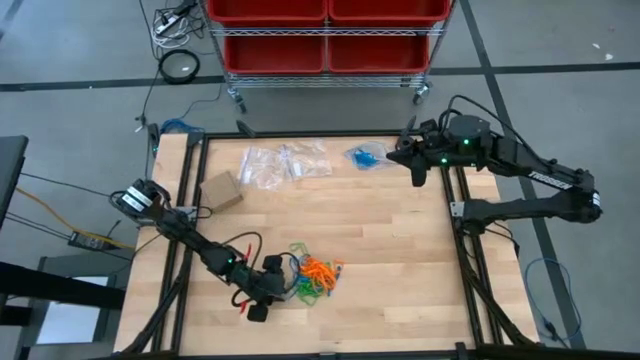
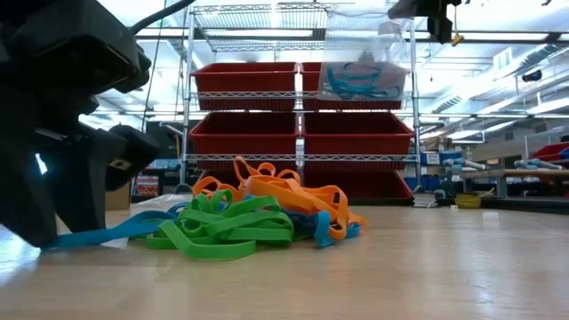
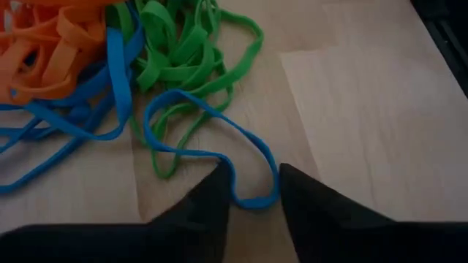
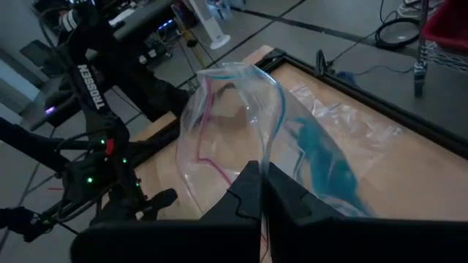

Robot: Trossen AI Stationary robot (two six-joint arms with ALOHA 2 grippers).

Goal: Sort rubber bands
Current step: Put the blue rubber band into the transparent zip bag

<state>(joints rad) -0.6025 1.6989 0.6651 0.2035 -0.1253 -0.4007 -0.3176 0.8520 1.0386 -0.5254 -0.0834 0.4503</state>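
A tangled pile of orange, green and blue rubber bands [image 1: 315, 275] [image 2: 258, 218] lies on the wooden table near its front edge. My left gripper [image 1: 280, 290] [image 3: 252, 191] is low at the pile's left side, open, slanting down. The end of one blue band's loop [image 3: 252, 202] lies on the table between its fingertips. My right gripper [image 1: 402, 157] [image 4: 261, 191] is raised over the far right of the table. It is shut on a clear plastic bag [image 1: 365, 155] [image 2: 364, 71] that holds blue bands. My left gripper has a finger [image 3: 216, 201] on each side of the blue band's loop end, which lies flat on the wood. I cannot tell whether the fingers touch it. My right gripper pinches the bag's mouth rim [image 4: 269, 157] between its two shut fingers. The bag is lifted clear of the table, with the blue bands [image 4: 322, 164] inside it.
Several empty clear bags [image 1: 285, 165] lie at the table's far middle, and a small cardboard box [image 1: 220, 190] sits at the far left. A wire rack with red bins [image 1: 325, 35] stands behind the table. Bare wood lies right of the pile.
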